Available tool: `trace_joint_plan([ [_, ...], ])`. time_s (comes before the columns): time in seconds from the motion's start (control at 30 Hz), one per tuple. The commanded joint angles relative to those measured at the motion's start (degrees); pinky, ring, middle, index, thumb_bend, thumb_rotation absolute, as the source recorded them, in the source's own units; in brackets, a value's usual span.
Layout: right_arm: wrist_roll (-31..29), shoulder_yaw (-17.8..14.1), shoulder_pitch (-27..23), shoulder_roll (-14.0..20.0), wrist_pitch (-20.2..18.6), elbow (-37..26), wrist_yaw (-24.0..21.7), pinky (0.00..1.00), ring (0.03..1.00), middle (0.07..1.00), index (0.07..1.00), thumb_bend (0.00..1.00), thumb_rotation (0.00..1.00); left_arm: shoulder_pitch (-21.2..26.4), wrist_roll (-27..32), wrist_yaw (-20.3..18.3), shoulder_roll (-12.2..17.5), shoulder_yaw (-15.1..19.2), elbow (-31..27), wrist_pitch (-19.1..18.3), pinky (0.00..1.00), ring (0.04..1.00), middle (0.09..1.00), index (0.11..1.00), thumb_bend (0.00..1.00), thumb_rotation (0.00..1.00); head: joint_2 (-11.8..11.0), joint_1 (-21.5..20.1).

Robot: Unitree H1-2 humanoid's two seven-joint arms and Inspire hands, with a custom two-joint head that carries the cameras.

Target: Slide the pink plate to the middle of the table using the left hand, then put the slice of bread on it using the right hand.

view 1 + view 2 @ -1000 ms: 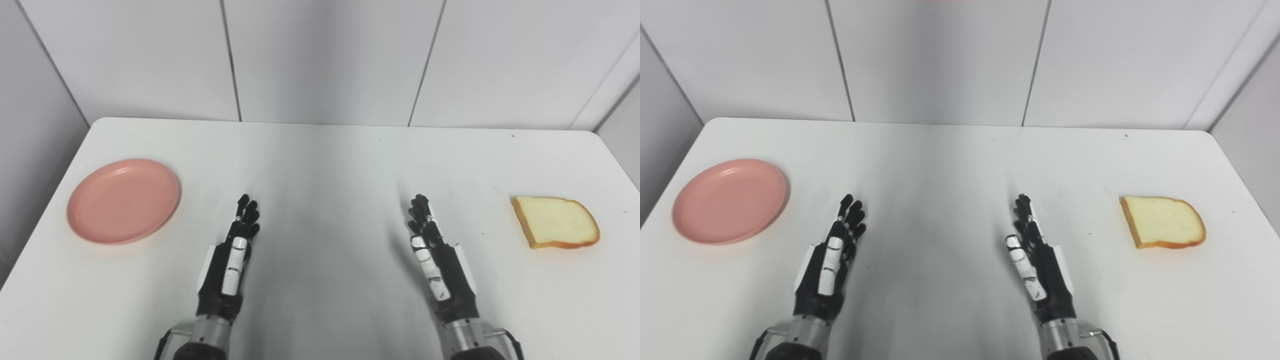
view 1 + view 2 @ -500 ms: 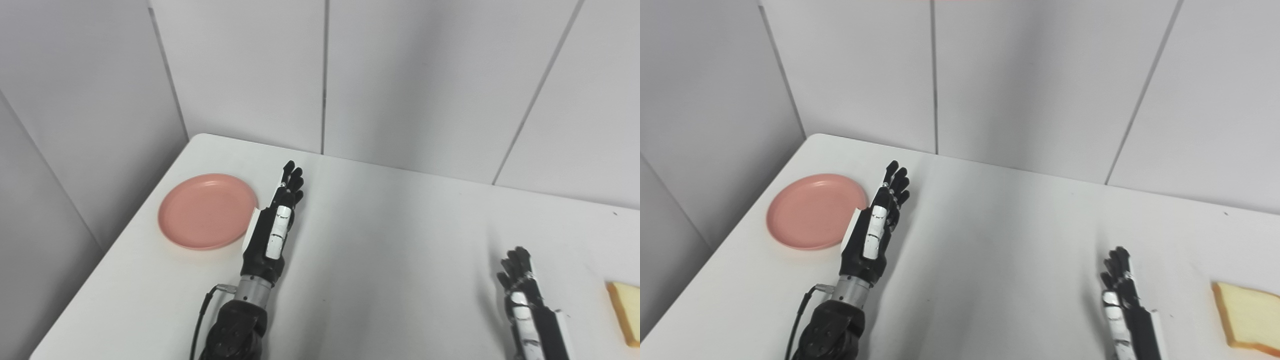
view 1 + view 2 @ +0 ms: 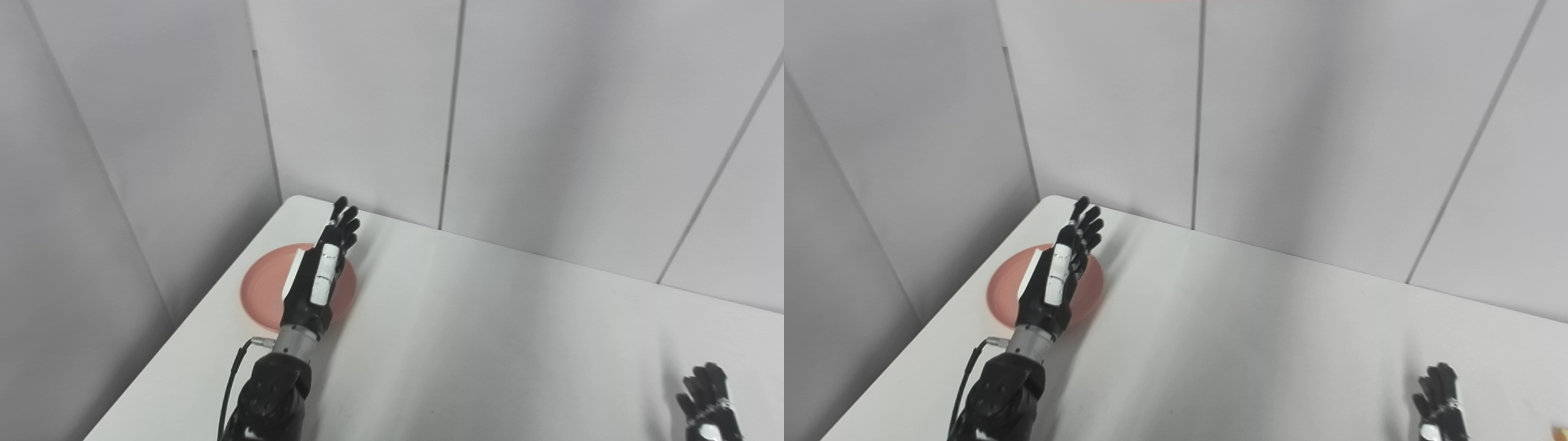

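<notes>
in the left eye view the black and white left hand (image 3: 320,277) is stretched out over the round pink plate (image 3: 263,288) near the far left corner of the white table (image 3: 465,343), fingers straight and spread, gripping nothing; over to the right eye view, the right hand (image 3: 1440,401) sits low at the bottom edge, fingers extended and empty, and a sliver of tan bread slice (image 3: 1560,430) peeks in at the bottom right corner

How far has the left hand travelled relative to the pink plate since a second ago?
Yes, it moved. The left hand went from the table's middle, clear of the pink plate, to over the plate, fingers extended toward the wall.
</notes>
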State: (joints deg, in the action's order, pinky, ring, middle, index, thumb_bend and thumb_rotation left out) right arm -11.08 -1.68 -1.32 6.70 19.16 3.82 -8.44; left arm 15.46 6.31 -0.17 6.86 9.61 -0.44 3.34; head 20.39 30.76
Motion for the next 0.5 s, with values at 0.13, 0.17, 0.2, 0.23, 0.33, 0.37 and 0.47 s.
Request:
trace_joint_plan([
  [0.13,-1.1,-0.1,3.5,0.1,0.0,2.8,-1.1,1.0,1.0,1.0,1.0,0.65,0.83,2.4,0.7,1.8,2.7,3.4,0.4,0.3,0.92,0.909,0.903,0.887,0.88,1.0,-0.5,0.8],
  [0.17,-1.0,-0.2,3.6,0.1,0.5,2.9,-1.1,1.0,1.0,1.0,1.0,0.65,0.83,2.3,0.7,1.9,3.0,3.8,0.1,-0.1,0.92,0.905,0.897,0.877,0.88,1.0,-0.5,1.5],
  [0.2,-0.9,-0.2,3.6,0.2,0.7,3.0,-1.1,1.0,1.0,1.0,1.0,0.64,0.83,2.3,0.8,2.0,3.2,4.3,0.0,-0.2,0.93,0.901,0.891,0.869,0.89,1.0,-0.5,1.5],
  [0.23,-0.7,-0.2,3.7,0.2,0.6,2.9,-1.0,1.0,1.0,1.0,1.0,0.65,0.83,2.3,0.8,2.3,3.3,4.7,-0.3,-0.4,0.92,0.893,0.884,0.861,0.89,1.0,-0.6,1.7],
  [0.33,-0.7,-0.2,3.9,0.4,-0.5,2.1,-0.9,1.0,1.0,1.0,1.0,0.67,0.84,2.7,1.2,3.5,3.2,6.2,-0.5,0.6,0.85,0.856,0.855,0.834,0.87,1.0,-0.6,2.1],
  [0.37,-0.8,-0.2,4.0,0.5,-0.7,1.8,-0.9,1.0,1.0,1.0,1.0,0.66,0.83,2.8,1.2,3.9,3.6,6.8,-0.7,0.4,0.83,0.838,0.838,0.824,0.87,1.0,-0.7,2.3],
  [0.47,-1.1,-0.1,4.2,0.8,-0.8,1.2,-1.2,1.0,1.0,1.0,1.0,0.66,0.83,2.5,1.5,3.6,5.3,8.0,-1.5,-1.3,0.83,0.822,0.827,0.824,0.88,1.0,-0.9,3.0],
])
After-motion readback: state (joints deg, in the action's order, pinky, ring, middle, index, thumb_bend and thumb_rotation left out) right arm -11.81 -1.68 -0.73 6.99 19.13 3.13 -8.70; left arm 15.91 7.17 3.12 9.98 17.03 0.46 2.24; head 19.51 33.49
